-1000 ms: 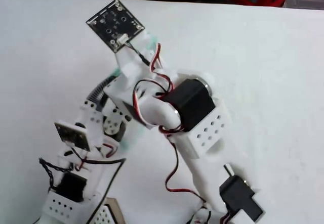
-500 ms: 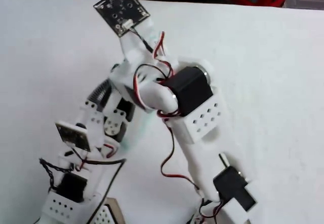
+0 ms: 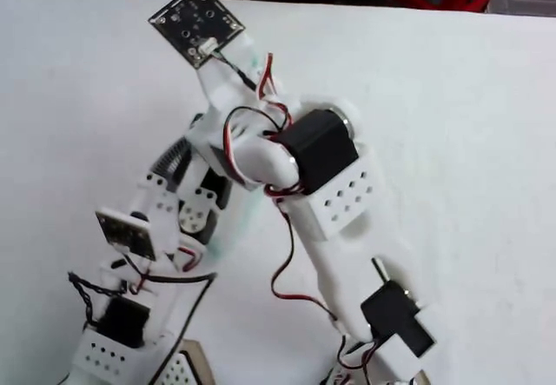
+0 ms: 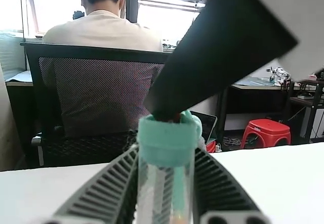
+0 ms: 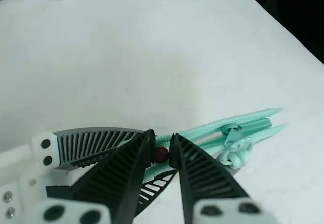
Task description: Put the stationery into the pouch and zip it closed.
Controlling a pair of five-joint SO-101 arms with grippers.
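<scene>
White table (image 3: 469, 142) all round, with an office showing behind it in the left wrist view. The white right arm (image 3: 330, 194) sprawls across the middle and the left arm (image 3: 130, 315) is tucked in under it. The mint-green zip pouch (image 5: 238, 120) is held upright in the left gripper, its opening facing up. The left gripper (image 4: 166, 158) has its grey ribbed fingers (image 4: 101, 198) closed tight on a teal-topped clear piece (image 4: 169, 140), and we reckon that's the pouch's near end. The right gripper (image 5: 161, 140) has its black fingers (image 5: 197, 178) pulled almost together, with just a slit left. A small dark-red bit (image 5: 161, 154) sits in that slit, but we can't tell whether it's actually pinched. Further out, the teal zip slider (image 5: 233, 135) with its pale ring pull (image 5: 232, 158) sits short of the zip's far tip, and the tapes beyond it look slightly parted. So our guess is that the pouch is still open and we're on the loading part, with the right gripper putting an item in. We honestly can't see whether all the stationery is inside.
</scene>
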